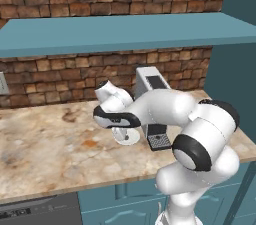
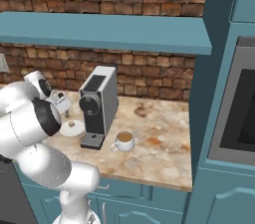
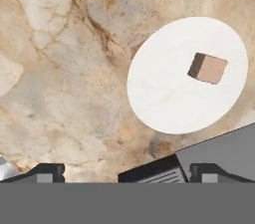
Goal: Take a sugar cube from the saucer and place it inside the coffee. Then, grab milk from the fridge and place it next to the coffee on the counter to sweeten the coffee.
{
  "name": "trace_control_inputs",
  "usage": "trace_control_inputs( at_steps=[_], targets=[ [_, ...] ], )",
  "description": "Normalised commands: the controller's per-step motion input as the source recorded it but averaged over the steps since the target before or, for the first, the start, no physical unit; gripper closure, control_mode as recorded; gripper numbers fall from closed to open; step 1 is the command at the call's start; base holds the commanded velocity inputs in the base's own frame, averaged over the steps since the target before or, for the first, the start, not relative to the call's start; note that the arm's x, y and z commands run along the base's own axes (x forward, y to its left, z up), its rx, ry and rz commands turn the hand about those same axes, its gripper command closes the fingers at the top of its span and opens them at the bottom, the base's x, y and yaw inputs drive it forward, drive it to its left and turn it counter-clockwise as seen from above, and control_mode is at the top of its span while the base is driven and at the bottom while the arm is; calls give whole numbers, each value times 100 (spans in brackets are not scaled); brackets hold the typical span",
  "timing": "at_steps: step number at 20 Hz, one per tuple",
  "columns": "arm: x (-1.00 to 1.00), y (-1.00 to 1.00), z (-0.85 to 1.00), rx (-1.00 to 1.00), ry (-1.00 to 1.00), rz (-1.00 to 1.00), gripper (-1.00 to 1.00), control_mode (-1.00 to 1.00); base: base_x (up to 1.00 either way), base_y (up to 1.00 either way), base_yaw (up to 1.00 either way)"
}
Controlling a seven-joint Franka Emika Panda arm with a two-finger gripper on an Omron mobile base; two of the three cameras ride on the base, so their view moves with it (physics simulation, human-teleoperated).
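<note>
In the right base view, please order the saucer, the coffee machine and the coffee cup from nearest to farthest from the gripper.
1. The saucer, just below the gripper, at the left.
2. The coffee machine, to the right of the saucer.
3. The coffee cup, beyond the machine, farthest right.

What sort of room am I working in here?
A home kitchen, by the look of it: a marbled stone counter over teal cabinets, a coffee machine beside a filled coffee cup, and a built-in oven or microwave against a brick wall.
</note>
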Motion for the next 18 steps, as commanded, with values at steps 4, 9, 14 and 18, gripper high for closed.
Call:
trace_control_inputs(
  at_steps=[4, 9, 14, 18],
  targets=[
    [23, 0, -26, -1, 0, 3, -100, -100, 0, 0, 0],
    [33, 0, -24, 0, 0, 2, -100, -100, 0, 0, 0],
    [37, 0, -21, -1, 0, 0, -100, -100, 0, 0, 0],
    [40, 2, -18, -3, 0, 0, -100, -100, 0, 0, 0]
  ],
)
